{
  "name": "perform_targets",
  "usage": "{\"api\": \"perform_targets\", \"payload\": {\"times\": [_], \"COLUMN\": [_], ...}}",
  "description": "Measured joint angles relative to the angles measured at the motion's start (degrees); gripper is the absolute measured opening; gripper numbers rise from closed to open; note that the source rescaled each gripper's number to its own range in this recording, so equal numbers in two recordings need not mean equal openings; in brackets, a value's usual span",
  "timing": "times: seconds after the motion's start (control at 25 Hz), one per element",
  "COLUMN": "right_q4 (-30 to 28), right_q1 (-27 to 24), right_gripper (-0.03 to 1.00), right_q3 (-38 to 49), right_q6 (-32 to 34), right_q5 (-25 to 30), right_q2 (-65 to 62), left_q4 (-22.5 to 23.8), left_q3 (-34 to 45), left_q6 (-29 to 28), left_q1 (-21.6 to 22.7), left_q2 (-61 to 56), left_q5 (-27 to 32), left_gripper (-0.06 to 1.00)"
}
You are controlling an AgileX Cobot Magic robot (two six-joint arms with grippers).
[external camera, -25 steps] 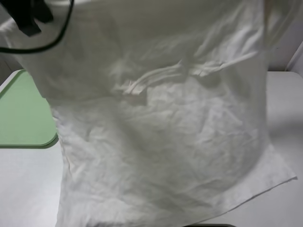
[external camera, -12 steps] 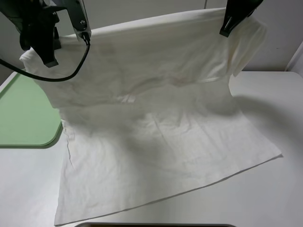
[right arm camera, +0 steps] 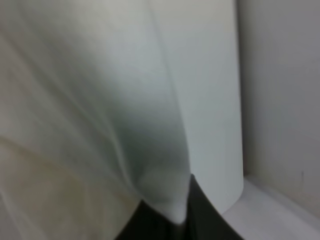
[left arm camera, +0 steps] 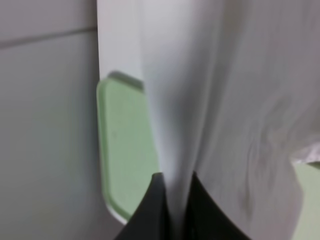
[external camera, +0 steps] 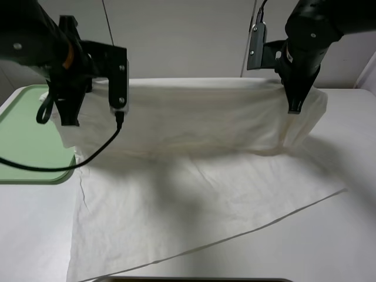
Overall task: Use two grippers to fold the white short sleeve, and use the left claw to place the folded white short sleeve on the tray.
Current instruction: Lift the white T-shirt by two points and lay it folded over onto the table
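The white short sleeve (external camera: 194,176) lies with its near half flat on the table, while its far part hangs as a low curtain between the two arms. My left gripper (external camera: 69,120) is shut on the shirt's left corner, just over the right edge of the pale-green tray (external camera: 23,147). My right gripper (external camera: 292,108) is shut on the right corner by the sleeve. In the left wrist view, cloth (left arm camera: 225,100) is pinched between the black fingers (left arm camera: 155,210), with the tray (left arm camera: 125,150) behind. The right wrist view shows fabric (right arm camera: 100,100) clamped between its fingers (right arm camera: 200,215).
The white table (external camera: 341,235) extends to the right and front of the shirt. A black cable (external camera: 88,154) loops down from the left arm over the shirt and tray edge. A dark rim (external camera: 200,279) shows at the bottom edge. A grey wall stands behind.
Both arms have come down and moved away from the camera with the shirt's held edge. The raised cloth now hangs much lower, and more of the shirt lies flat.
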Motion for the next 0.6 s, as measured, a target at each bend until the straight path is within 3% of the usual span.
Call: {"api": "perform_targets", "payload": {"times": [0.2,0.6], "right_q4": [-5.8,-13.9], "right_q1": [-0.1,-0.6], "right_gripper": [0.0,0.0], "right_q3": [8.7,24.2], "right_q6": [0.1,0.2], "right_q5": [-5.1,-15.9], "right_q2": [-2.7,-12.8], "left_q4": [9.7,11.1], "left_q3": [7.7,13.8], "left_q6": [-4.2,-4.6], "left_q1": [-7.3,-16.8], "left_q2": [0.0,0.0], "left_q5": [0.5,2.0], "left_gripper": [0.0,0.0]}}
